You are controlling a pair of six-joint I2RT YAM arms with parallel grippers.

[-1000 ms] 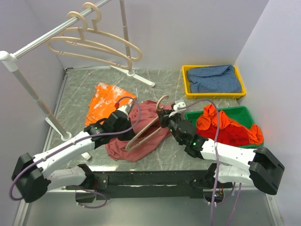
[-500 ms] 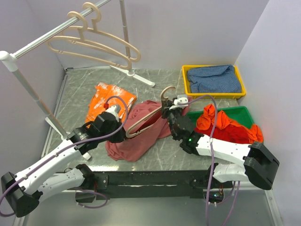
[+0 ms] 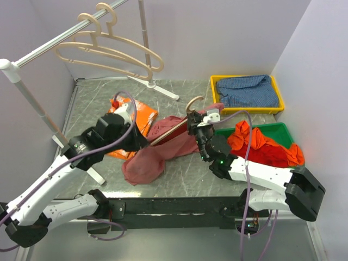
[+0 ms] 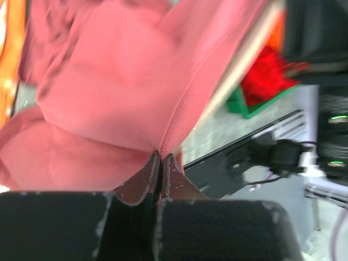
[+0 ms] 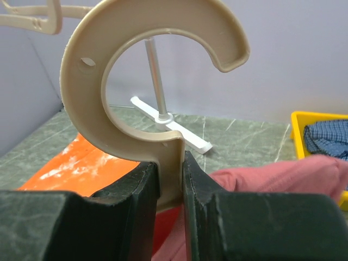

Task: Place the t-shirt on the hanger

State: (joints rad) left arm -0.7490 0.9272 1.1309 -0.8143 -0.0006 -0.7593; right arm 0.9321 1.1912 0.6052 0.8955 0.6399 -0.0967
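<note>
**Step in hand:** feeding the hanger into the garment.

1. At left centre of the top view, the left hand [image 3: 135,140] is closed tight on a ribbed edge of the t-shirt [image 3: 145,163]. In the left wrist view the fingertips [image 4: 147,179] are pinched together with the fabric seam caught between them.
2. The t-shirt occupies the middle of the frame. Its lower bulk is bunched on the bench [image 3: 92,109], just beside the orange cloth [image 3: 130,115]. Its upper part is lifted and drawn out toward the upper right.
3. Right of centre, the hanger [image 3: 193,101] stands hook-up, with one shoulder running down-left along the stretched fabric (whether it is inside the opening or only lying against it cannot be told).
4. The right hand [image 3: 197,126] is clamped on the hanger's neck, directly below the hook.

**Next move, as judged:** let go of the gripped edge. Then angle the hanger so its free shoulder enters the garment without snagging on the folds.
</note>
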